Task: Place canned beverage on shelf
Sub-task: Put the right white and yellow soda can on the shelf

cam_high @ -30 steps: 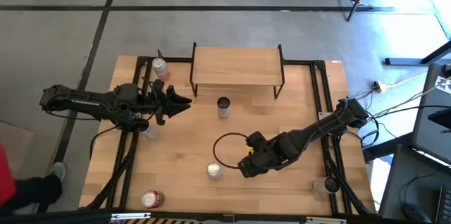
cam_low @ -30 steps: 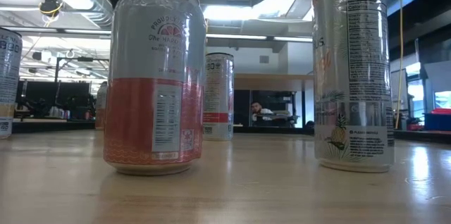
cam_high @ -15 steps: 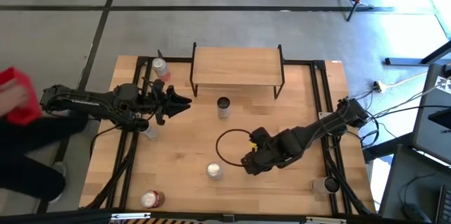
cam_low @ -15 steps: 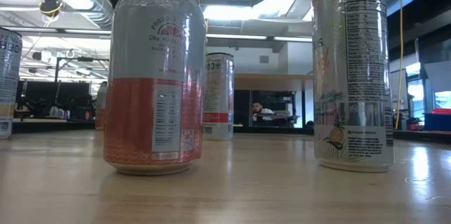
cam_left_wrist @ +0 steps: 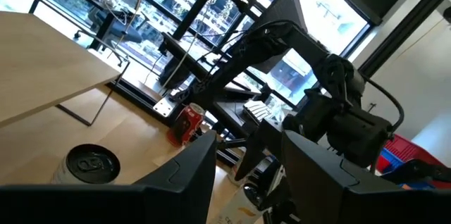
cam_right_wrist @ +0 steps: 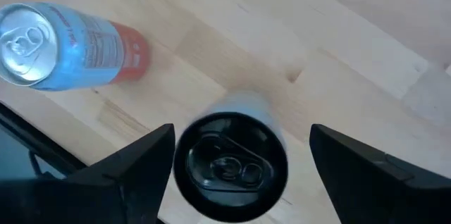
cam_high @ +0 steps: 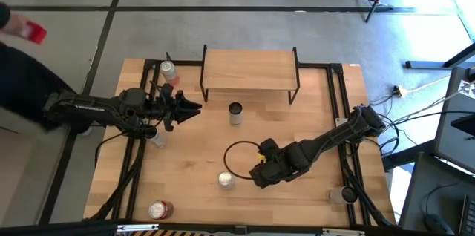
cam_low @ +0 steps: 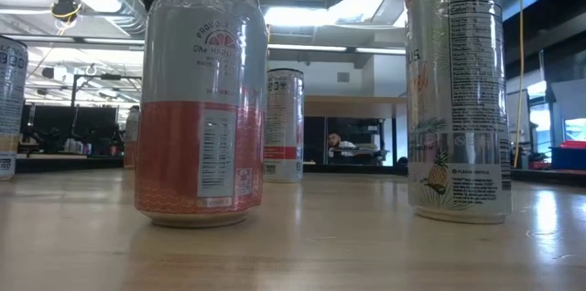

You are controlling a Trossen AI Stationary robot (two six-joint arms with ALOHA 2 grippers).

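Fingers point(cam_right_wrist: 134, 164), right gripper point(cam_high: 254, 179): two dark fingers spread wide, one on either side of a black-topped can point(cam_right_wrist: 230, 164) that stands upright between them, with a visible gap on each side and no contact. Beyond that can, off the one fingertip, a red-and-silver can point(cam_right_wrist: 67, 48) stands upright on the wooden tabletop point(cam_high: 297, 128); in the high view this is the silver-topped can point(cam_high: 225, 180) just beside the right gripper. Behind the right fingers, a black cable loop point(cam_high: 236, 156) is fixed to the gripper, above the boards. Fingers point(cam_left_wrist: 187, 175), left gripper point(cam_high: 191, 107): partly parted, nothing between them, held above the table and pointing toward a dark-topped can point(cam_high: 235, 111) that stands upright well ahead of the tips. Shelf point(cam_high: 250, 70): light wooden top board on thin black legs, beyond and to one side of the left fingertips, its top bare. A further can point(cam_high: 169, 70) stands beside the left arm near the shelf's end, another point(cam_high: 156, 138) just beside the left wrist, and one point(cam_high: 338, 194) at the table edge behind the right arm. Low view: a red-and-silver can point(cam_low: 200, 99) and a tall Celsius can point(cam_low: 458, 90) stand close to the lens, a third can point(cam_low: 283, 124) farther back.
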